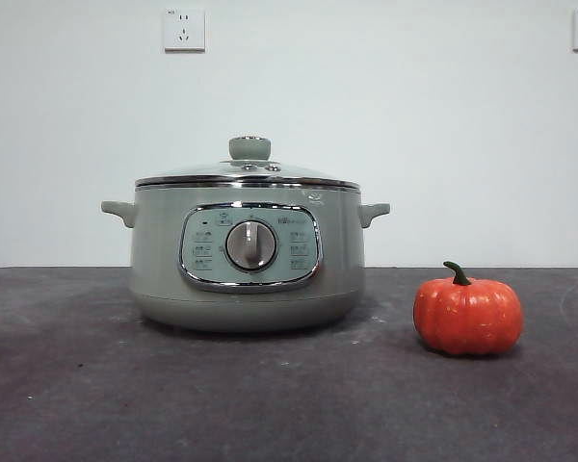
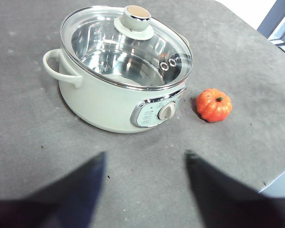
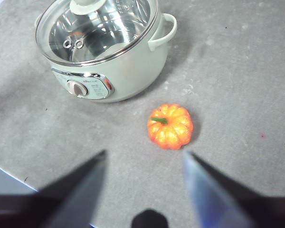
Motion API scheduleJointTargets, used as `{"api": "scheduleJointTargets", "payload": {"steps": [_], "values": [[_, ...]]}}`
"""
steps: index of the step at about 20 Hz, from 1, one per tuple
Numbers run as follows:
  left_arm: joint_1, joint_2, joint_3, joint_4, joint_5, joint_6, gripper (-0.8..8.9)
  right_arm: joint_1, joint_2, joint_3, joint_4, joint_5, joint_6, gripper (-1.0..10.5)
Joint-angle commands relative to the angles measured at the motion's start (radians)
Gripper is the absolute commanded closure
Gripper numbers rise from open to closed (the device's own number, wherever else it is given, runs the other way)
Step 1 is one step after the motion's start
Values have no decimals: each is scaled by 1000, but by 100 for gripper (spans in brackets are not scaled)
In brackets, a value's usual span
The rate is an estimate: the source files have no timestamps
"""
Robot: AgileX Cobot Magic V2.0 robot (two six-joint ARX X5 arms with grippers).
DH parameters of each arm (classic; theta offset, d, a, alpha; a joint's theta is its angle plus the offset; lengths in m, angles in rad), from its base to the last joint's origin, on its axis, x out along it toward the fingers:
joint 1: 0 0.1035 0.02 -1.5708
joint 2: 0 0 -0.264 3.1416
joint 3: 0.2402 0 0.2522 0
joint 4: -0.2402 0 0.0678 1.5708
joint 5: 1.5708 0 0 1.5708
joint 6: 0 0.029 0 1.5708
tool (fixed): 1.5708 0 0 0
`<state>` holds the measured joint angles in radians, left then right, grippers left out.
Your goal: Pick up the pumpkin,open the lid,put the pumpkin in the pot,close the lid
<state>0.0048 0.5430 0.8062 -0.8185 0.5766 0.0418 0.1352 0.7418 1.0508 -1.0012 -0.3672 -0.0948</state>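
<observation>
Lidded pot [image 1: 248,260], pumpkin [image 1: 467,315] beside

The front camera sits low, about level with the table [image 1: 77,385], close in, facing the pot [image 1: 154,260] dial-on with a white wall behind. Each wrist camera looks steeply down on the pot [image 2: 95,102] [image 3: 133,71] from above, set back, one from either side of its dial. All three views share the pot and the pumpkin [image 1: 467,316] [image 2: 213,105] [image 3: 170,126] beside it.
</observation>
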Motion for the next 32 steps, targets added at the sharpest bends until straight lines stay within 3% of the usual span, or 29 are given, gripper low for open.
{"api": "scheduleJointTargets", "payload": {"steps": [1,6,12,25,31,32], "values": [[1,-1,6,2,3,11,70,14,-2,0,4,-2,-8,224],[1,-1,6,2,3,11,70,68,69,0,6,-1,-8,224],[1,-1,6,2,6,10,71,139,291,0,106,9,-8,224],[1,-1,6,2,5,7,71,262,797,0,356,267,-31,224],[1,-1,6,1,5,7,71,266,901,0,374,273,-31,237],[1,-1,6,1,5,7,71,266,909,0,380,273,-30,308]]}}
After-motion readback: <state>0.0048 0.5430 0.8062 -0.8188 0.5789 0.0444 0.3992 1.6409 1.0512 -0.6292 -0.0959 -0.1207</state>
